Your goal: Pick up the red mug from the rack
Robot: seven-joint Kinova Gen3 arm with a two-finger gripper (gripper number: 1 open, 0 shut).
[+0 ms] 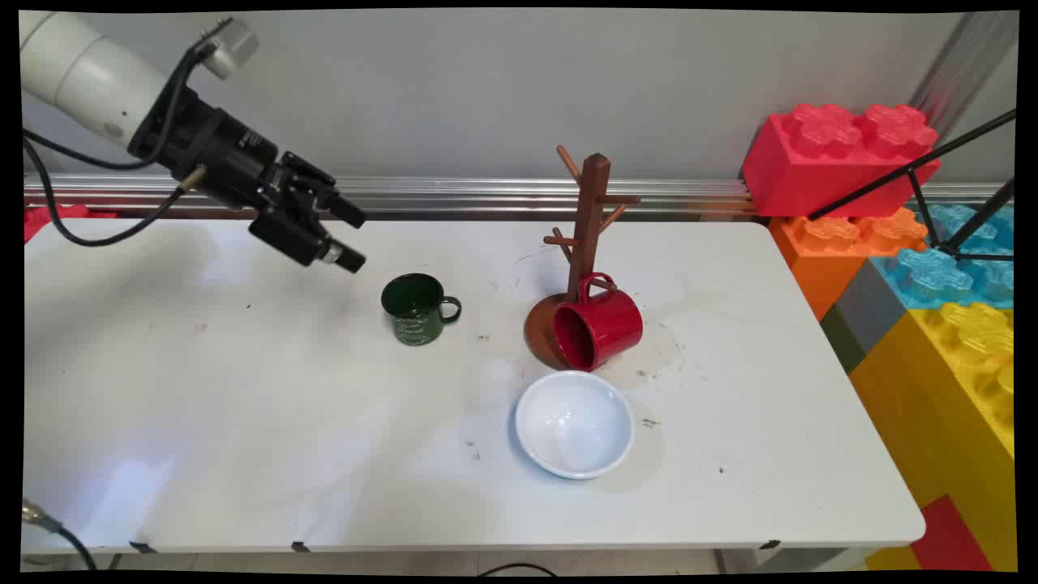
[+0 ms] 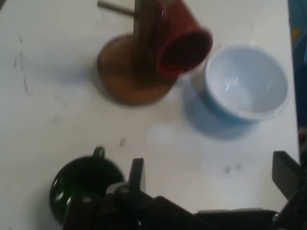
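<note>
My gripper hangs open above the table's left-middle, tilted down to the right, with nothing between its fingers. Nearest to it, a little to the right and below, stands a dark green mug upright, handle to the right; in the hand view the green mug sits at the lower left beside the left finger. Further right a brown wooden mug tree carries a red mug hung low, tipped with its mouth toward the front left. A white bowl rests in front of the tree.
Large red, orange, blue and yellow toy blocks are stacked past the table's right edge, with a black tripod leg across them. A metal rail runs along the back wall.
</note>
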